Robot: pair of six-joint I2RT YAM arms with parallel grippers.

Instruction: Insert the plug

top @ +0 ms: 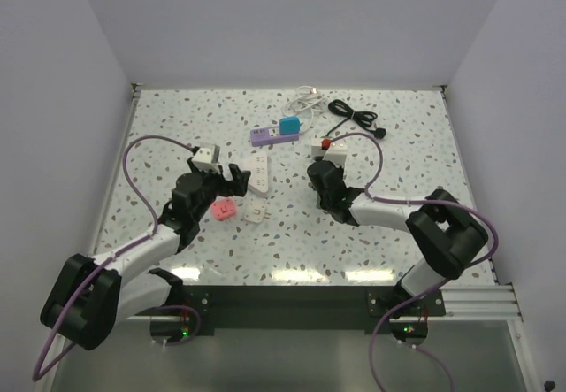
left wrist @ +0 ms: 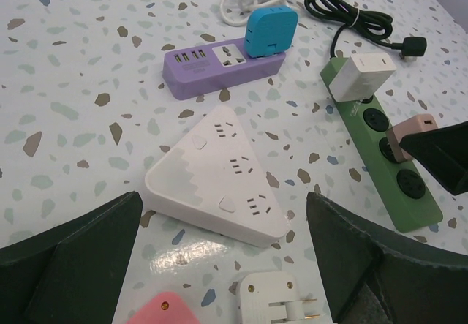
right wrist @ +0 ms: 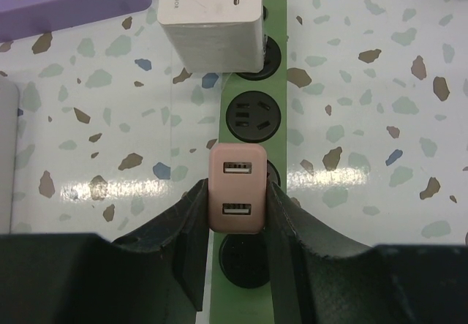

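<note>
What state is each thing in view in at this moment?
pink adapter: clamped in the right gripper, over a green power strip socket; seating unclear
white charger: plugged into that strip
blue adapter: plugged into purple strip
white triangular strip: sockets empty
white plug: lying loose, unplugged
left gripper: open, empty

I see my right gripper [right wrist: 235,205] clamped on the pink plug [right wrist: 235,185] at lower centre, right over the green power strip [right wrist: 235,83]. One bare socket [right wrist: 254,115] sits above it, then the white charger [right wrist: 212,20] up top, purple strip [right wrist: 73,6] upper left
</note>
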